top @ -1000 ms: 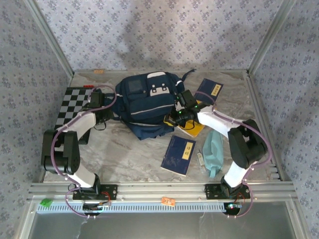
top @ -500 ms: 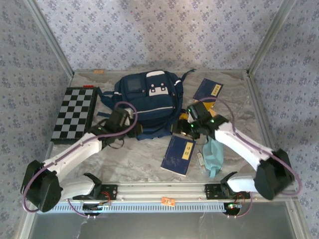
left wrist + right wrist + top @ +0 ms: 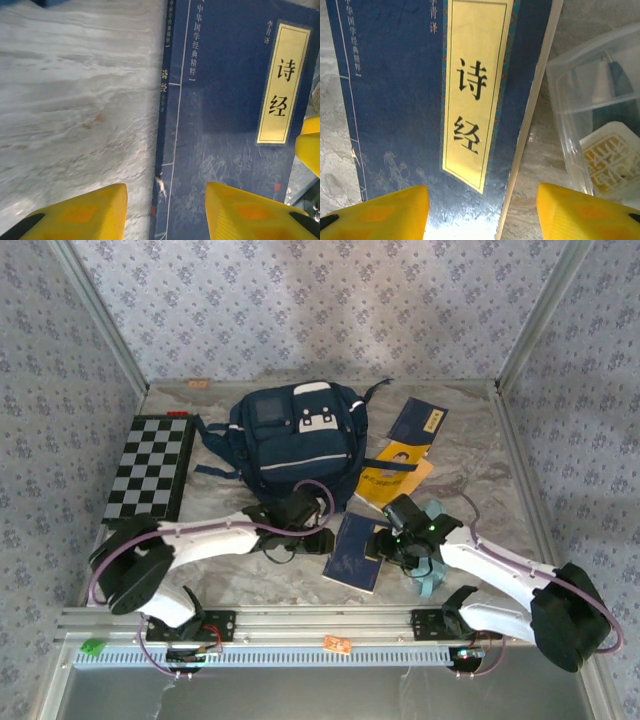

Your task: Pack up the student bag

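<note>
Your left gripper (image 3: 165, 199) sits with jaws apart and empty over the spine edge of the navy book (image 3: 225, 125). Your right gripper (image 3: 482, 199), also spread and empty, is over the book's opposite edge, with a clear plastic case (image 3: 600, 115) just beside it. The student bag (image 3: 295, 445) lies beyond both grippers.

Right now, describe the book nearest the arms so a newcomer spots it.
Find the big navy student bag at the back. Before its right corner lies a dark blue book with a yellow label. The other blue book sits farther back, beyond a yellow book.
</note>
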